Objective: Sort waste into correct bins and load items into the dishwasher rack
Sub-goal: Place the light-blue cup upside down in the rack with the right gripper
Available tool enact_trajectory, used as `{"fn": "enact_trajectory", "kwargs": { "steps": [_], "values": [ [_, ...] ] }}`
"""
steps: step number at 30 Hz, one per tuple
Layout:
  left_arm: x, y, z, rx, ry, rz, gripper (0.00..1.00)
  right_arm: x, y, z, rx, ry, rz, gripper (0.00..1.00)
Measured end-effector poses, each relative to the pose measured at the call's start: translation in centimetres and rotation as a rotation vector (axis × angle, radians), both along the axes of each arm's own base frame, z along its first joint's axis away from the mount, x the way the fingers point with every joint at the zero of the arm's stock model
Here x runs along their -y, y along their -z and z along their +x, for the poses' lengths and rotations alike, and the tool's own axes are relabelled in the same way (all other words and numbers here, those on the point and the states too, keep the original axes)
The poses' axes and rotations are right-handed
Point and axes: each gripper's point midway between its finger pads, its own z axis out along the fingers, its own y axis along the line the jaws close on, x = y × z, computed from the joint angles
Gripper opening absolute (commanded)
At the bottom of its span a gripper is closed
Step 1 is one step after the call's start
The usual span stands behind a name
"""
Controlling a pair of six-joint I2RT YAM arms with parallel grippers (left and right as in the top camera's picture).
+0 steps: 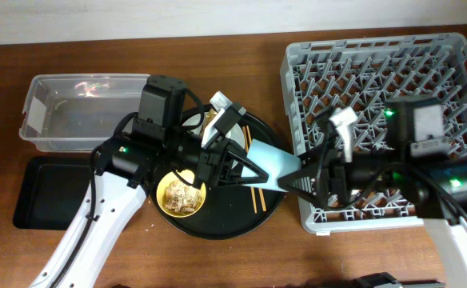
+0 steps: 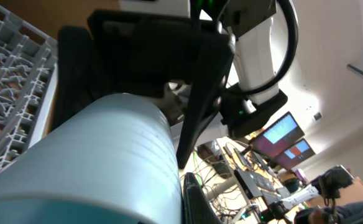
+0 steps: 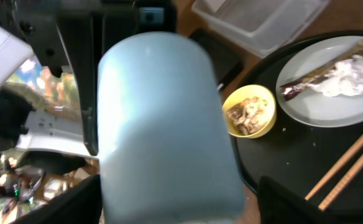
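Observation:
The light-blue cup (image 1: 272, 166) hangs on its side above the round black tray, between both grippers. My left gripper (image 1: 253, 170) is shut on one end of the cup (image 2: 94, 168). My right gripper (image 1: 299, 181) is open, with its fingers on either side of the other end of the cup (image 3: 166, 124). The yellow bowl (image 1: 180, 194) holds beige-brown food scraps (image 3: 247, 112). The grey-green plate (image 3: 330, 102) carries the white napkin (image 3: 355, 73) and the gold-brown wrapper (image 3: 312, 81). Two chopsticks (image 1: 257, 200) lie on the tray. The grey rack (image 1: 377, 72) stands at the right.
The clear tub (image 1: 81, 108) stands at the back left, with the shallow black tray (image 1: 45, 192) in front of it. The large round black tray (image 1: 217, 226) lies between the tubs and the rack. My left arm hides most of the plate from overhead.

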Motion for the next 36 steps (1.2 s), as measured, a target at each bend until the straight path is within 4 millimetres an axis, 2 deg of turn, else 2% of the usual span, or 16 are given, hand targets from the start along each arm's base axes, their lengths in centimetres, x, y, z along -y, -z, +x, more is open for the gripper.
{"fn": "enact_trajectory", "kwargs": {
  "steps": [3, 4, 5, 7, 8, 9, 12, 14, 20, 21, 23, 28, 33, 34, 35, 36],
  "values": [
    [-0.2, -0.1, 0.1, -0.003, -0.001, -0.006, 0.00, -0.5, -0.1, -0.2, -0.002, -0.032, 0.016, 0.47],
    [-0.3, -0.1, 0.1, -0.002, 0.001, -0.010, 0.08, -0.5, -0.2, -0.3, 0.002, -0.035, 0.021, 0.45],
    [-0.4, -0.2, 0.1, -0.003, 0.004, -0.015, 0.37, -0.6, -0.3, -0.3, 0.009, -0.038, 0.024, 0.45],
    [-0.3, -0.3, 0.1, 0.010, 0.008, -0.021, 0.74, -0.5, -0.4, -0.3, 0.021, -0.035, 0.020, 0.44],
    [-0.2, -0.3, -0.1, 0.010, 0.012, -0.020, 0.91, -0.5, -0.4, -0.3, 0.021, -0.031, 0.019, 0.41],
    [0.0, -0.2, -0.2, 0.011, 0.012, -0.015, 0.99, -0.2, -0.5, -0.2, 0.021, -0.016, 0.019, 0.41],
    [0.2, 0.2, 0.2, 0.020, -0.012, 0.005, 0.99, 1.5, -0.6, 0.6, 0.000, 0.087, 0.005, 0.41],
    [0.3, 0.5, 0.7, 0.031, -0.037, 0.023, 0.99, 4.6, 0.2, 0.9, -0.068, 0.267, -0.053, 0.42],
    [0.1, 0.8, 1.3, 0.035, -0.068, 0.036, 0.99, 18.3, 5.9, 1.1, -0.313, 0.947, -0.418, 0.42],
    [0.0, 0.8, 1.4, 0.035, -0.071, 0.037, 0.99, 21.6, 7.1, 0.6, -0.371, 1.087, -0.526, 0.42],
    [0.0, 0.8, 1.5, 0.035, -0.075, 0.039, 0.99, 24.3, 8.2, 0.5, -0.439, 1.203, -0.616, 0.43],
    [0.0, 1.0, 1.5, 0.022, -0.081, 0.051, 0.99, 28.1, 12.0, 2.1, -0.619, 1.280, -0.766, 0.48],
    [0.1, 1.2, 1.6, 0.023, -0.089, 0.059, 0.99, 29.2, 16.5, 4.2, -0.786, 1.220, -0.815, 0.54],
    [0.1, 1.2, 1.6, 0.023, -0.091, 0.061, 0.99, 29.3, 17.2, 4.8, -0.800, 1.215, -0.813, 0.59],
    [0.1, 1.3, 1.8, 0.025, -0.100, 0.068, 0.99, 29.5, 17.7, 5.1, -0.809, 1.211, -0.815, 0.74],
    [0.1, 1.5, 1.9, 0.026, -0.109, 0.076, 0.99, 29.5, 18.1, 5.3, -0.824, 1.205, -0.815, 0.80]
  ]
}}
